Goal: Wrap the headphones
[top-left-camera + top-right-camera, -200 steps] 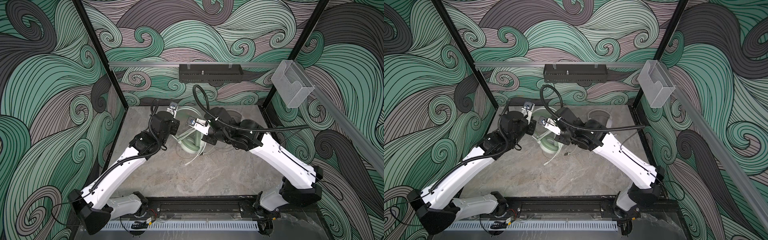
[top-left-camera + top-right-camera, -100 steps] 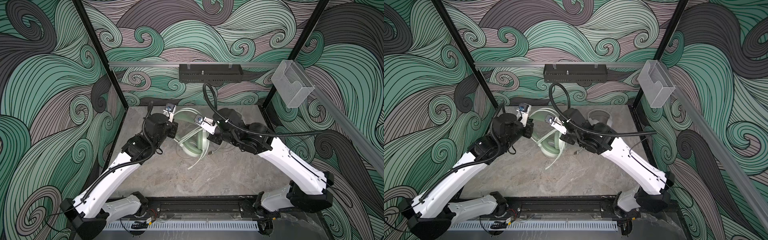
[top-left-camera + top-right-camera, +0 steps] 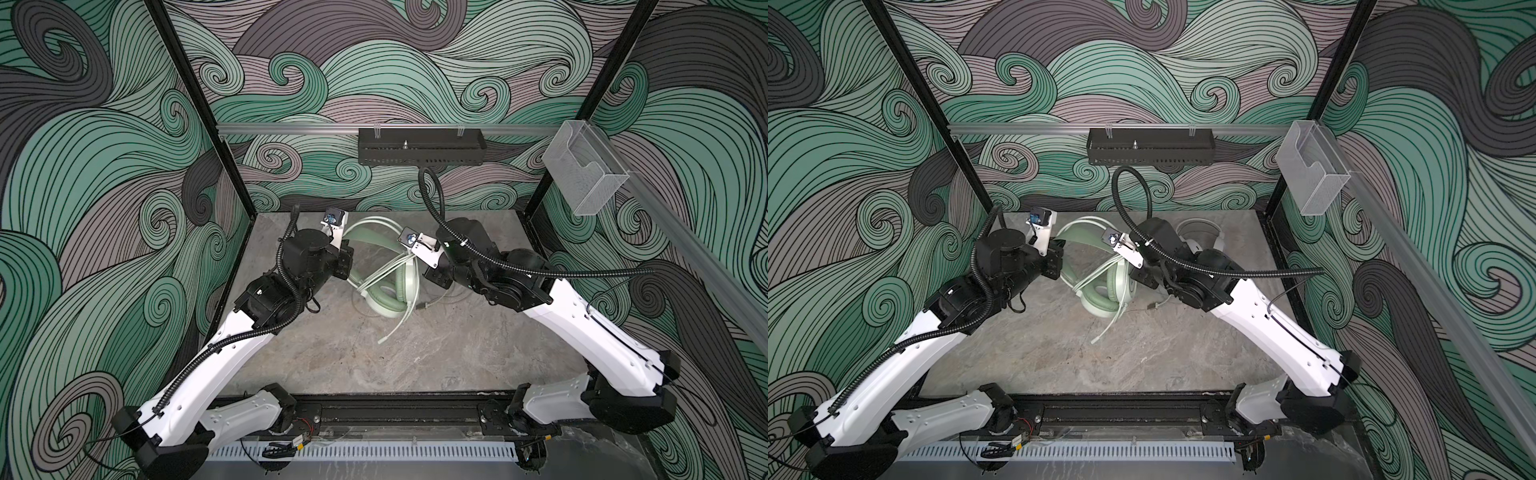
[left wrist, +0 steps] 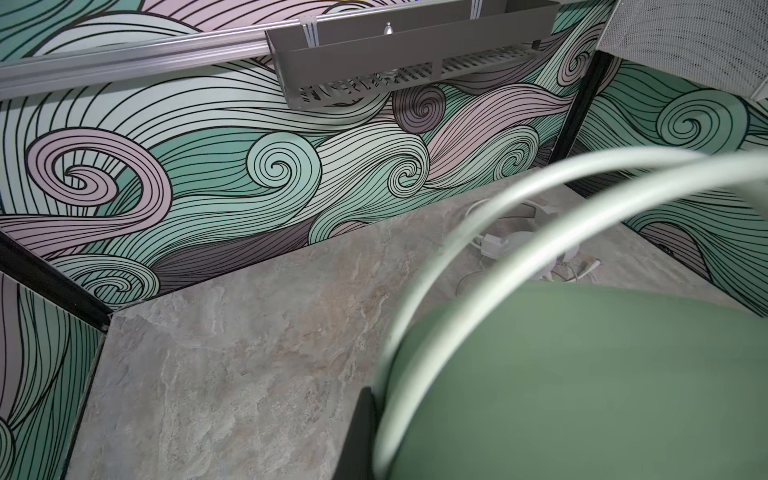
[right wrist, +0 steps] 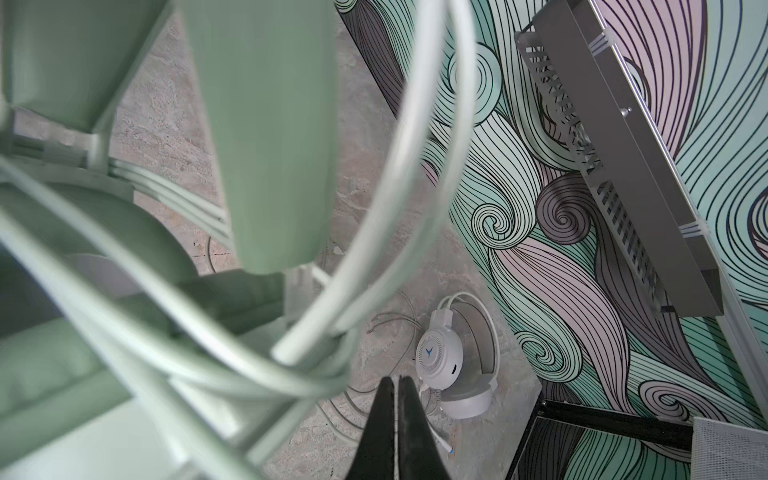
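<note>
Left pincer [image 3: 348,266]: clamped on mint headset [image 3: 388,301] | right pincer [image 5: 397,415]: closed, beside cables [image 5: 291,382]

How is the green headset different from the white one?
The green headset is pale mint; the white headset is white with a blue mark on its earcup. The green headset is at the middle of the table; the white headset is in its far right corner. The green headset's thick cable is looped around it; the white headset's thin cable lies loose beside it. Both are wired over-ear headsets.
</note>
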Controlling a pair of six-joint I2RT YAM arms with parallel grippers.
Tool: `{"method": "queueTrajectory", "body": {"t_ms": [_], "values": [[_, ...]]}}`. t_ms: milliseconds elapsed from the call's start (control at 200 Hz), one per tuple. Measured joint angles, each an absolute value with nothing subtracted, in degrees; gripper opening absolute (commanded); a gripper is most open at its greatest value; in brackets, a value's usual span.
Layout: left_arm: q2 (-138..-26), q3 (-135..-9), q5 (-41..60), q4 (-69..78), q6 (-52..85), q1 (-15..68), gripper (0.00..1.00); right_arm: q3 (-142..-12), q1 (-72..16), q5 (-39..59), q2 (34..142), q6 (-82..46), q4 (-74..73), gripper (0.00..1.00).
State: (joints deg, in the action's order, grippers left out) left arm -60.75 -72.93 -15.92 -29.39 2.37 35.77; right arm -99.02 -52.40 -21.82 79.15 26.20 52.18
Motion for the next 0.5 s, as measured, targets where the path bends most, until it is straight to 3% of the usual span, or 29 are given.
{"method": "queueTrajectory", "body": {"t_ms": [180,500], "values": [[-60.42,-72.97,-14.33,-33.10,2.81,35.75,0.00,-93.84,-50.00,-20.01,74.48,24.99,47.31,0.15],[-60.14,-78.37,-9.23,-37.52,5.56,35.75,0.00,-84.53,-44.82,-11.29,69.47,21.45,37.41,0.14]]}}
